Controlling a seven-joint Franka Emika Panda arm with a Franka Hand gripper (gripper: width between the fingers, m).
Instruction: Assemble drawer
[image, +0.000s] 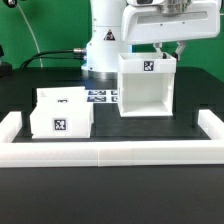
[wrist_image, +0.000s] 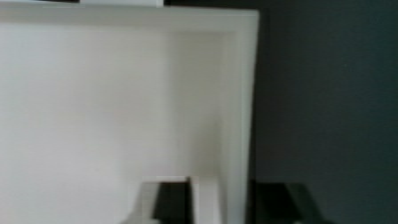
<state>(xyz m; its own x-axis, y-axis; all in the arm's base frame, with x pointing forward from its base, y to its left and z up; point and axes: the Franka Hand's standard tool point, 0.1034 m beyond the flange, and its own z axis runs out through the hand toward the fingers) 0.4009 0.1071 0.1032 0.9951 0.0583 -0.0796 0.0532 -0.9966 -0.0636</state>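
1. The tall drawer housing (image: 147, 88) stands upright on the black counter (image: 100, 128), toward the exterior view's right.
2. The gripper (image: 170, 50) straddles the housing's top wall edge; I can't tell whether it's clamped.
3. Two trays (image: 60, 112), one behind the other, sit well apart, on the exterior view's left.

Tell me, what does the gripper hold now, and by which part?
The gripper straddles the top edge of one wall of the housing; whether it clamps it cannot be told.

The trays lie to the exterior view's left of the housing (image: 146, 96).
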